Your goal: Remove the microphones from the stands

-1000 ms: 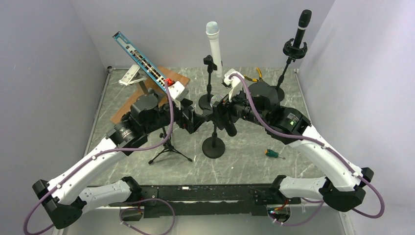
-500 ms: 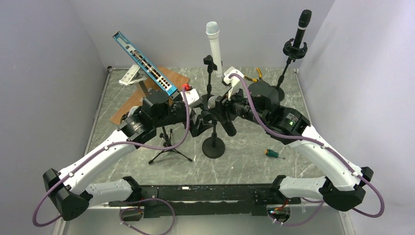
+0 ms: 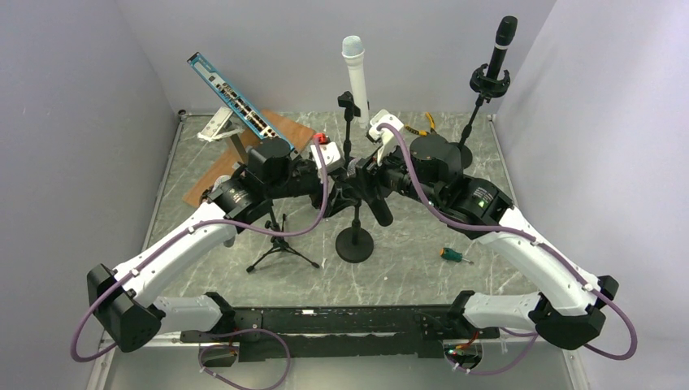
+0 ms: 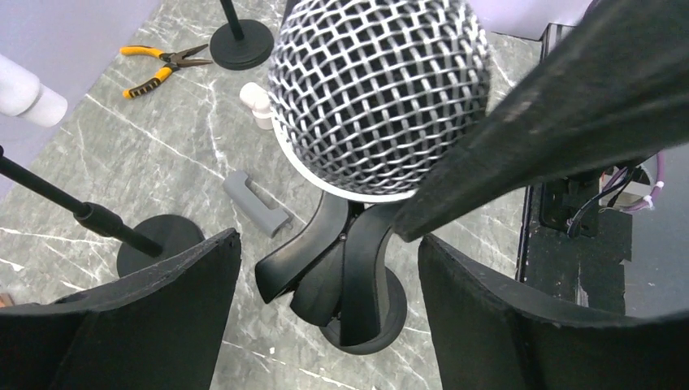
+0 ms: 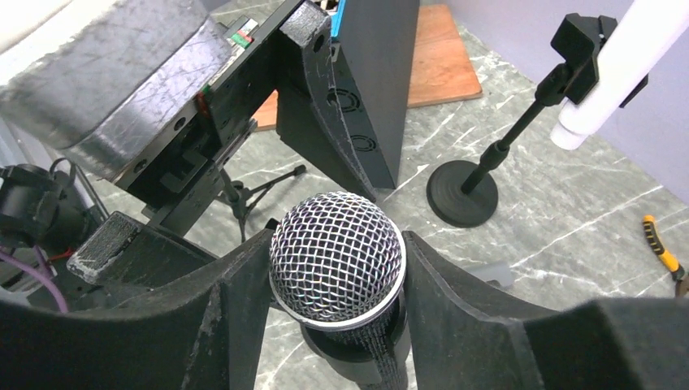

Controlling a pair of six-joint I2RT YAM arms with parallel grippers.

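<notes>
Clutter: blue rack-mount network switch [image 3: 236,99] leaned on its prop at far left, and a small black tripod [image 3: 280,244] stood in front of it, both apart from the work.
Left gripper [image 4: 325,252]: jaws were spread wide, one finger on either side of the stand's clip below the mesh head, gripping nothing.
Microphone: the black handheld microphone with a silver mesh head [image 5: 336,256] sat tilted in the clip at table centre, head uppermost between the two grippers.
Stand: the short black desk stand with a round base [image 3: 355,244] rested on the grey marble-patterned table top [image 3: 422,268]; its forked black clip [image 4: 341,260] cradled the microphone body.
Right gripper [image 5: 336,280]: fingers were drawn in against both sides of the microphone at the collar of the head, holding it.
Screwdriver: a small green-handled screwdriver [image 3: 451,254] lay near the base, to its right.
Risk, stand: the left fingers were not bracing the clip, so a pull would likely lift or tip the light stand along with the microphone.
Risk, grip: the hold sat just under the rounded mesh, so the fingers might slide off if the clip held tightly.
Risk, collision: both grippers crowded the same spot, so a careless withdrawal could knock them together.
</notes>
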